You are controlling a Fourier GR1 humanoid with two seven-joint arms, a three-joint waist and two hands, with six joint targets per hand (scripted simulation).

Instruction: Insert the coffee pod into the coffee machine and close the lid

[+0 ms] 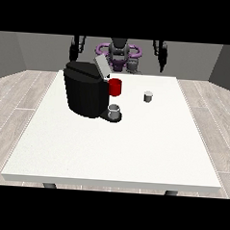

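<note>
A small grey coffee pod (148,96) stands upright on the white table (109,155), to the right of the black coffee machine (85,90). The machine's grey lid (101,67) is tilted up and open. A red part (115,87) shows on the machine's right side, above a grey cup (114,111) on its base. Both hands are raised behind the table's far edge and away from everything on it: the hand at the view's left (73,53) is above the machine, and the hand at the view's right (162,63) is behind the pod.
The robot's body (118,53), with a purple ring around it, stands behind the table's far edge. Wooden floor surrounds the table. White tabletop stretches from the machine to the near edge.
</note>
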